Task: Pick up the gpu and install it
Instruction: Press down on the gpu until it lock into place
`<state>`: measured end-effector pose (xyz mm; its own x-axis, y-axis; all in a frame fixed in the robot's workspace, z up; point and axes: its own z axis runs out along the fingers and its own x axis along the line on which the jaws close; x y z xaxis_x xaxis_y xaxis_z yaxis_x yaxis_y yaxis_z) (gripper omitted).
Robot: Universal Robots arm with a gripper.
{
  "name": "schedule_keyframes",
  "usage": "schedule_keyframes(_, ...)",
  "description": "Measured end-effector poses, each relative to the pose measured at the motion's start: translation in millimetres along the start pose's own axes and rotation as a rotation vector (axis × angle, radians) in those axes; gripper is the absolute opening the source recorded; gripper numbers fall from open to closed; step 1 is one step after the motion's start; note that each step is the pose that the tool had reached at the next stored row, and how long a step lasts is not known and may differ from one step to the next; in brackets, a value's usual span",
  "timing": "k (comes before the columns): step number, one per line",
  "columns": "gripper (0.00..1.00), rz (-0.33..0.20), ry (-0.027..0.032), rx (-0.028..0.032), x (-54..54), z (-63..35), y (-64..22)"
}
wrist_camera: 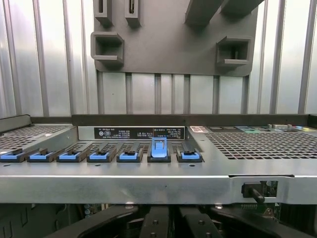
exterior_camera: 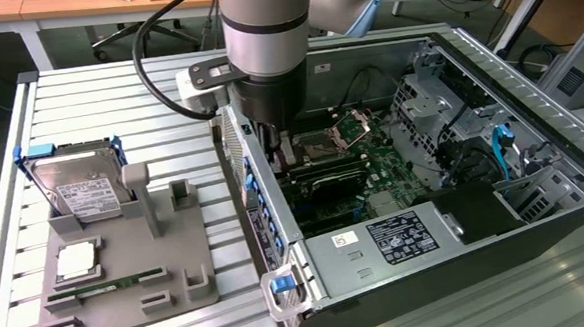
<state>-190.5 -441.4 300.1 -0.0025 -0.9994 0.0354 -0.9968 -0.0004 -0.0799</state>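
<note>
The gpu (exterior_camera: 323, 181) is inside the open computer case (exterior_camera: 554, 214). It sits on its thin edge on the green board (exterior_camera: 384, 167), about in the middle of the case. It looks like a long black bar from here.

The gripper (exterior_camera: 278, 153) is down in the case, right over the end of the gpu that is nearest the case's back wall. Its fingers are pressed together. I cannot tell if they pinch the gpu or just touch it. The big gray arm (exterior_camera: 268, 21) comes straight down from above.

In the wrist view, a row of blue clips (wrist_camera: 99, 156) runs along the back wall of the case. One clip (wrist_camera: 158, 148) stands up and the others lie flat.

A silver box (exterior_camera: 385, 239) with a black label sits in the near corner of the case. A blue latch (exterior_camera: 280, 283) is just beside it on the outside.

The case is on a metal table (exterior_camera: 103, 93) with long ribs. On the exterior view's left, a gray tray (exterior_camera: 189, 258) lies on the table beside the case. A silver hard drive (exterior_camera: 75, 188) with a blue frame leans at the far end of the tray. A flat silver chip (exterior_camera: 76, 260) lies nearer, and a slim green stick (exterior_camera: 105, 287) lies nearer again.
</note>
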Motion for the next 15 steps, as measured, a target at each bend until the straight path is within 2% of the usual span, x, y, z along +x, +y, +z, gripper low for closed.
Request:
schedule_keyframes(10,0.11,0.0,-0.0001,-0.0003,0.0,0.2,0.9)
schedule_keyframes(15,0.11,0.0,-0.0001,-0.0029,-0.1,1.9,-8.7)
